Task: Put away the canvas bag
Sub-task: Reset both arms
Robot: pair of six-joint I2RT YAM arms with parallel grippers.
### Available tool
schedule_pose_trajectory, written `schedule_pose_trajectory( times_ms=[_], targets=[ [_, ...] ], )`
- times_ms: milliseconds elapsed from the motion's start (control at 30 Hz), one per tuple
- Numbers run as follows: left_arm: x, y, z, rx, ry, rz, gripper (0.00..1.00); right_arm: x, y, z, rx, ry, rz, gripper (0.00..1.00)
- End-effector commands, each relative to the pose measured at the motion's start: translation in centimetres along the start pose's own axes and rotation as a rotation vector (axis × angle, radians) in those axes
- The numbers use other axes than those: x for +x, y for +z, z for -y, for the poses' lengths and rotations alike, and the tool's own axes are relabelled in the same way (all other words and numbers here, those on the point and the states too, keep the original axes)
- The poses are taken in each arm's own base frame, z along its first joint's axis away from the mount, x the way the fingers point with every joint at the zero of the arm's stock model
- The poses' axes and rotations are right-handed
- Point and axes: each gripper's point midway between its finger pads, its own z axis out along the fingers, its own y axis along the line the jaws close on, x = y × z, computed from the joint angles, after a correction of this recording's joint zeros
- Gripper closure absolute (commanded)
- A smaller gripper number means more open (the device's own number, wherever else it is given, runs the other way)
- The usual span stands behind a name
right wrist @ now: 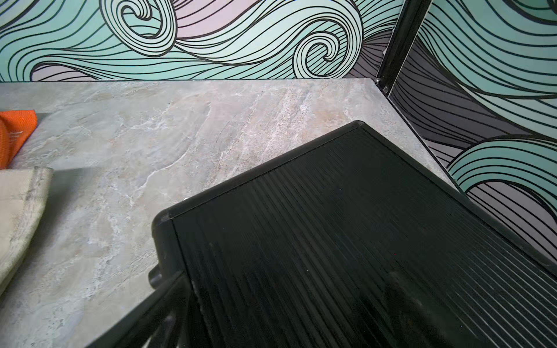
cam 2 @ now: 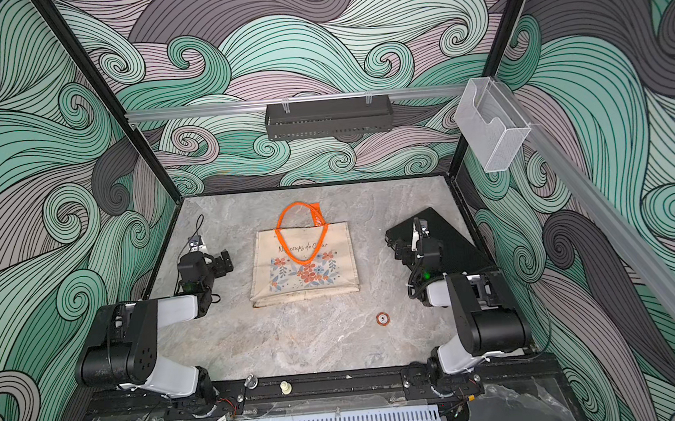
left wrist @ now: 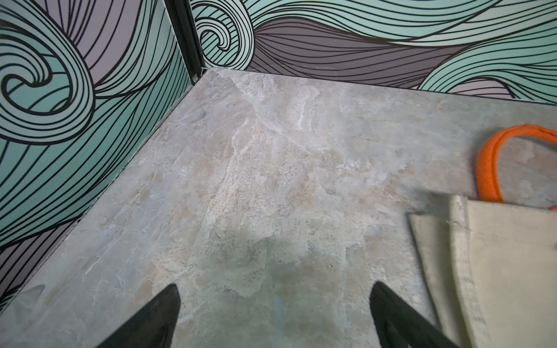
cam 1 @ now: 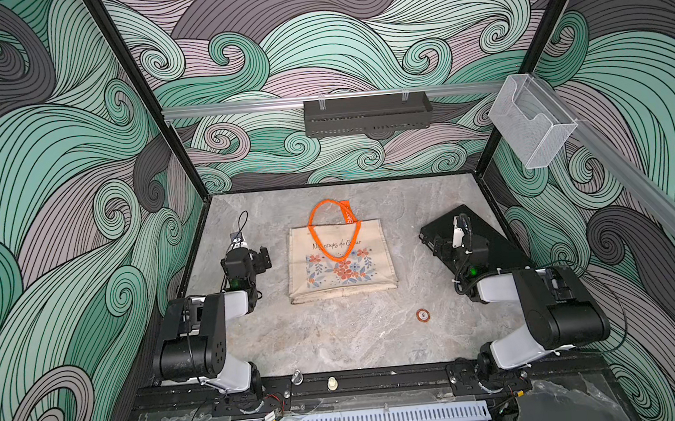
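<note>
Nearest, at 5 o'clock from the centre of the grey marbled bench (cam 1: 339, 344), a small round orange-rimmed token (cam 1: 422, 315) lies clear of everything. At 9 o'clock the left hand (left wrist: 273, 289) hovers with its jaws spread wide and nothing between them. At 3 o'clock the right hand (cam 1: 430, 240) hangs just as wide and empty over the near corner of a flat black ribbed case (cam 1: 492, 239). Between them the beige rectangular canvas bag (cam 1: 341, 273) lies flat at the centre, one orange rope handle (cam 1: 319, 207) looping past its mouth toward 12 o'clock. The reach looks not yet begun. Flat canvas gives little to pinch, so straddling that free loop and lifting slowly seems wisest. Farther, at 12 o'clock, a long black perforated metal tray (cam 1: 367, 117) hangs on the back rail, with nothing visible inside. At 2 o'clock a silver-white wire-mesh box (cam 1: 529, 128) looks empty.
</note>
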Motion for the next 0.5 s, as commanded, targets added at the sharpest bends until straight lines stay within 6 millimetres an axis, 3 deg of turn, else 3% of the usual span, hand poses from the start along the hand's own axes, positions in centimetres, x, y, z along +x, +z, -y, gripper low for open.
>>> schedule_pose_trajectory(
  times_ms=[0, 467],
  targets=[
    [0.10, 0.16, 0.25, 0.018, 0.004, -0.014, 0.01, -0.90, 0.06, -0.07, -0.007, 0.005, 0.024, 0.00],
    [0.10, 0.16, 0.25, 0.018, 0.004, -0.014, 0.01, -0.93, 0.06, -0.12, -0.010, 0.005, 0.024, 0.00]
  ],
)
